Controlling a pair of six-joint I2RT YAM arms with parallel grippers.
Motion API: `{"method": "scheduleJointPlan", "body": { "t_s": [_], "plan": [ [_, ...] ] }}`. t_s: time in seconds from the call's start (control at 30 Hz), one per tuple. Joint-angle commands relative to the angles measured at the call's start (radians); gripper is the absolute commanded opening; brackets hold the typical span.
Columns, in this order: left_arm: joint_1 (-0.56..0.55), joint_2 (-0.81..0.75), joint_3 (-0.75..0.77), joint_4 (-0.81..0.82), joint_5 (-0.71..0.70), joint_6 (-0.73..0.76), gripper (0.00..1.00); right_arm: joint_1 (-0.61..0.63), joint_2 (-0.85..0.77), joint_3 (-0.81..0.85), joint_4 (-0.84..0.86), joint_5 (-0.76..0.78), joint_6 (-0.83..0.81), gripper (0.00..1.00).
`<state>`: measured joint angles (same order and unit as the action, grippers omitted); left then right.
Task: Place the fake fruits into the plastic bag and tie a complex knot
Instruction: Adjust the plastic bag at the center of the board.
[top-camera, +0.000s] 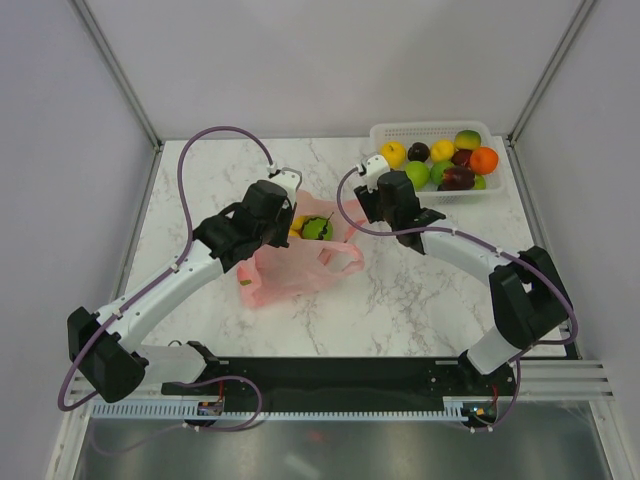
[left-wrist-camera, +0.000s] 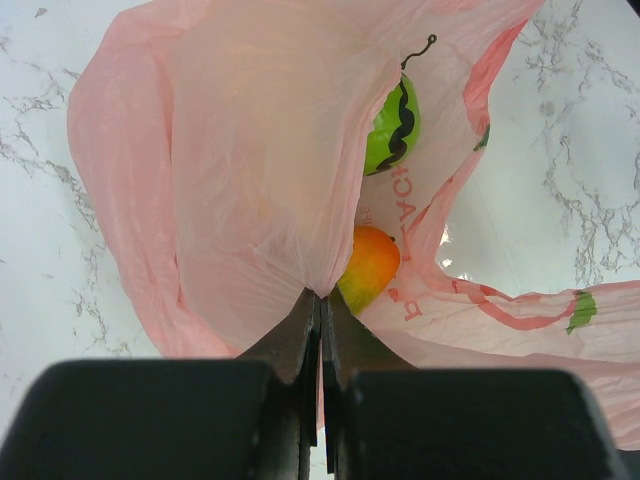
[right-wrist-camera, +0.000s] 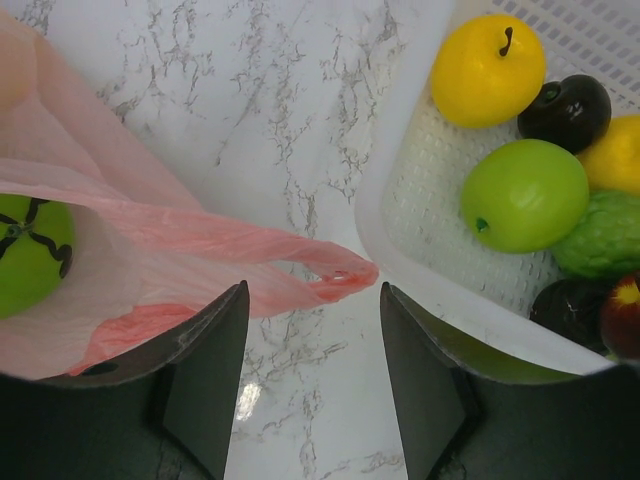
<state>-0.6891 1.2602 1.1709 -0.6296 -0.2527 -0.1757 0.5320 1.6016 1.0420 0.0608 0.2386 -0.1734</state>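
Bag (top-camera: 300, 268): thin pink film, mid-tabletop (top-camera: 400, 300), mouth facing 1 o'clock; green fruit (left-wrist-camera: 392, 125) and orange one (left-wrist-camera: 368, 265) inside. Likely light, limp, slippery, tear-prone; best taken at rim or handle loop (right-wrist-camera: 345, 278). Left jaws closed, pinching bag rim. Right jaws open, empty, over loop. At 2 o'clock of bag, basket (top-camera: 420, 126) holds remaining fruits (top-camera: 443, 150).

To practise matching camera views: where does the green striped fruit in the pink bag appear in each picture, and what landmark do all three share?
Top external: green striped fruit at the centre, in the mouth of the pink plastic bag.
Left wrist: green striped fruit upper right of centre, partly behind pink film.
Right wrist: green striped fruit at the far left edge, mid-height, inside the bag.
Shared landmark: the pink plastic bag, seen in all three.
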Motion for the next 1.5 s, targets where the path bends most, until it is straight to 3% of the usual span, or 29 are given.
{"method": "scheduleJointPlan", "body": {
  "t_s": [0.0, 0.6, 1.07, 1.47],
  "plan": [
    [0.003, -0.013, 0.009, 0.024, 0.01, -0.001, 0.02, -0.001, -0.019, 0.006, 0.027, 0.005, -0.006, 0.63],
    [0.003, -0.005, 0.007, 0.025, 0.013, -0.004, 0.02, 0.023, 0.236, 0.23, 0.014, 0.016, -0.11, 0.68],
    [0.003, -0.015, 0.009, 0.025, 0.01, -0.004, 0.02, 0.039, 0.09, 0.084, 0.008, -0.021, -0.118, 0.65],
    [0.003, -0.005, 0.009, 0.025, 0.01, -0.004, 0.02, 0.04, 0.234, 0.226, -0.021, -0.028, -0.158, 0.68]
  ]
}}
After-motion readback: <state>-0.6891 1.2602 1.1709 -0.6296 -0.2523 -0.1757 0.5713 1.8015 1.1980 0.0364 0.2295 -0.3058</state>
